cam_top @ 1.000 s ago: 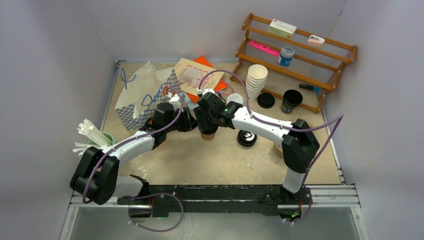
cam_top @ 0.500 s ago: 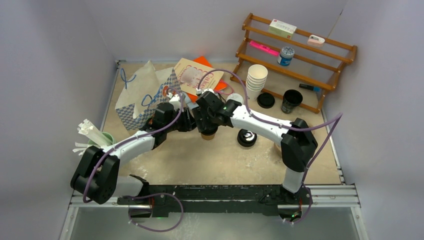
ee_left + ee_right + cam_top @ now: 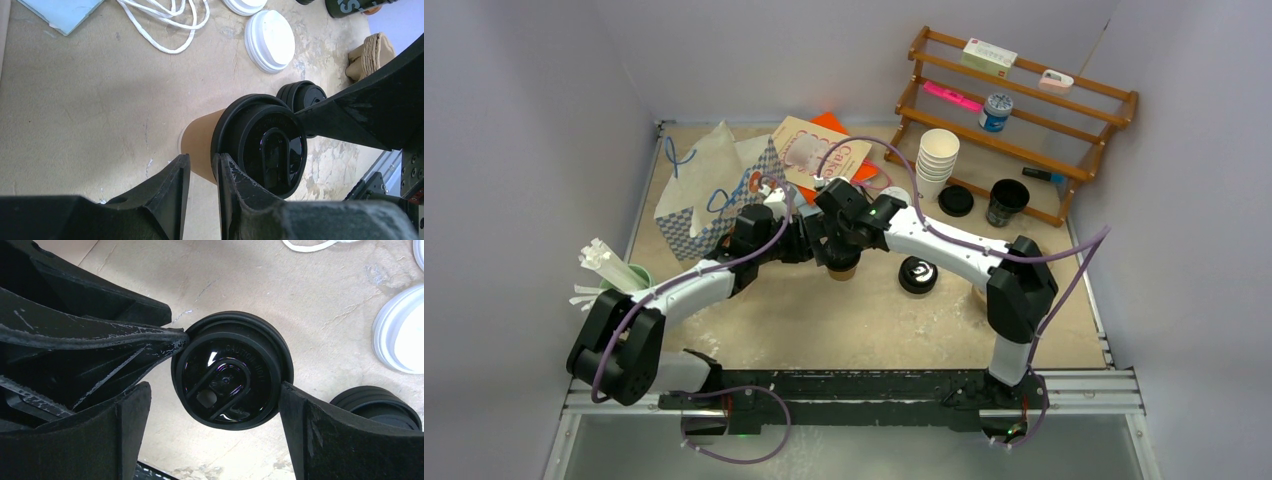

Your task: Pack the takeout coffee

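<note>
A takeout coffee, a brown paper cup with a black lid [image 3: 842,268] [image 3: 260,145] [image 3: 232,370], stands upright mid-table. My right gripper [image 3: 836,245] [image 3: 214,385] hangs over it, open wide, one finger on each side of the lid; the right finger [image 3: 300,410] is at the rim and the left finger is apart from it. My left gripper [image 3: 809,245] [image 3: 201,162] comes in from the left. Its jaws stand a narrow gap apart with nothing between them, the tips against the lid's edge and the cup's wall. A stack of black lids [image 3: 917,275] [image 3: 302,95] [image 3: 375,407] stands just right.
White lids [image 3: 270,34] [image 3: 400,335] lie behind the cup. A stack of white cups [image 3: 937,155], a loose black lid [image 3: 955,201] and an open black cup [image 3: 1006,200] stand by the wooden rack [image 3: 1024,110]. A patterned paper bag [image 3: 714,190] sits back left.
My right gripper's jaws have spread wide around the lid and the arm has edged slightly left. The left gripper and the cup have stayed put.
</note>
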You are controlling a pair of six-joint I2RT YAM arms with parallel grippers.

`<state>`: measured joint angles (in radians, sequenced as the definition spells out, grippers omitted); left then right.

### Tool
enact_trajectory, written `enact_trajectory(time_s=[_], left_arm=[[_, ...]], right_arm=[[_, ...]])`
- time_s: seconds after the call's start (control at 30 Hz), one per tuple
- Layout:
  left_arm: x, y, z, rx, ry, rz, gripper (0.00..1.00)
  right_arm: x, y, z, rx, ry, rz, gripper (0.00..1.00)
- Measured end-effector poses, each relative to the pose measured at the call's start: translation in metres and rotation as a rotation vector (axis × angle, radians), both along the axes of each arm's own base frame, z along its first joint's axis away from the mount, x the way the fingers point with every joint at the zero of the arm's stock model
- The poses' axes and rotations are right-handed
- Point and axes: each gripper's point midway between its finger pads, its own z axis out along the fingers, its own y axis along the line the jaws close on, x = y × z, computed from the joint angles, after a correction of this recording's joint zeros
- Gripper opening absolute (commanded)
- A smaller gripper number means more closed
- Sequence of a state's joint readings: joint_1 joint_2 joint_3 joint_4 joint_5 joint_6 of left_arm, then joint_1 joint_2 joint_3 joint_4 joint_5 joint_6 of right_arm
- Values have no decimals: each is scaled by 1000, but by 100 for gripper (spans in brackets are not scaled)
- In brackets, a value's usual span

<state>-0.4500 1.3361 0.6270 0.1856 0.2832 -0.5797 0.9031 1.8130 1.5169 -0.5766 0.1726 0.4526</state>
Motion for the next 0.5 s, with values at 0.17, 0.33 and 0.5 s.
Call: enact_trajectory(time_s=[0.17, 0.33, 0.5], left_arm=[[-1, 0, 0, 3, 7, -1, 29], [-1, 0, 0, 4, 10, -3, 28], [-2, 0, 0, 6, 13, -4, 29]], right_arm=[[0, -1, 1, -4, 2, -1, 92], [1, -2, 1, -10, -7, -15, 92], [3, -4, 1, -12, -12, -37, 97]])
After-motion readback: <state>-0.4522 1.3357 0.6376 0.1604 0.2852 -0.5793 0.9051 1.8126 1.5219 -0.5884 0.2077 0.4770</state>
